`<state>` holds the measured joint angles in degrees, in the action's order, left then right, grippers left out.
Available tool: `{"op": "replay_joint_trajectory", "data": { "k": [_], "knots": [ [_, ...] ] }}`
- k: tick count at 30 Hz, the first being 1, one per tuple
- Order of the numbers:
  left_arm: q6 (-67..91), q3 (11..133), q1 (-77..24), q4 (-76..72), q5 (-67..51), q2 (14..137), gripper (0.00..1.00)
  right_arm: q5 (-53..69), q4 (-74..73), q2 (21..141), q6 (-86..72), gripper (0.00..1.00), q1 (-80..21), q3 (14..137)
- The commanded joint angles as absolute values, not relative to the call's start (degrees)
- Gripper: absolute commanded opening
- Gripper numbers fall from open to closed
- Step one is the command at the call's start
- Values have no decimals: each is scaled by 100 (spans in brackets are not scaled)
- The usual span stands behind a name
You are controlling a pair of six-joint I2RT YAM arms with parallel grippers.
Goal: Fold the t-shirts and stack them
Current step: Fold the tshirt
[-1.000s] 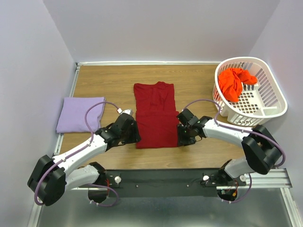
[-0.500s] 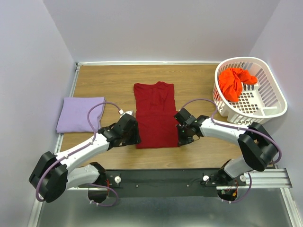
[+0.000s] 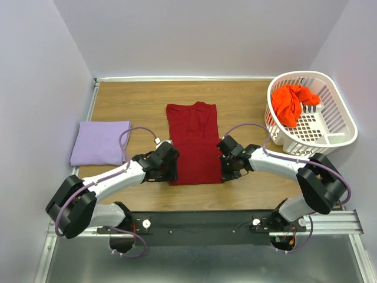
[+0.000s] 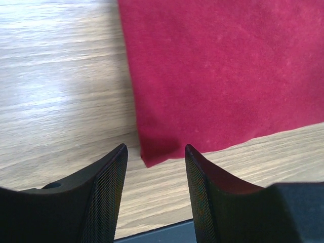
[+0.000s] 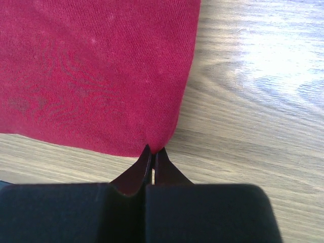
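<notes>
Pale lilac walls (image 3: 206, 35) close in a wood-grain table (image 3: 135, 97), where the purple shirt (image 3: 100, 142) lies folded at the left, seemingly done. At the centre the dark red shirt (image 3: 192, 144) lies as a long strip, mid-fold by the look: the right gripper (image 5: 152, 150) is pinched tight on its near right corner, and the left gripper (image 4: 155, 152) stands open astride the near left corner. The orange shirt (image 3: 293, 103), bunched in the white basket (image 3: 330, 127), and the stacking remain.

Three t-shirts: one dark red t-shirt (image 3: 193, 144), one pale purple t-shirt (image 3: 99, 142), one orange-red t-shirt (image 3: 290, 103); one white laundry basket (image 3: 341, 127); two robot arms, a left arm (image 3: 112, 183) and a right arm (image 3: 283, 163); one wooden worktop (image 3: 135, 100).
</notes>
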<state>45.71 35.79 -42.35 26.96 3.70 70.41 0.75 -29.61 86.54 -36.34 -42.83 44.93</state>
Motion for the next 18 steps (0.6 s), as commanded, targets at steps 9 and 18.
{"op": "replay_joint_trajectory", "data": {
  "k": [9, 18],
  "knots": [
    [4720, 4043, -4614, 3278, 923, 7787, 56, -316, -2883, 8807, -3428, 0, -4342, 4069],
    [4711, 4096, -4746, 3191, 1002, 8340, 45, -281, -2839, 8807, -3410, 0, -4333, 4043]
  ]
}}
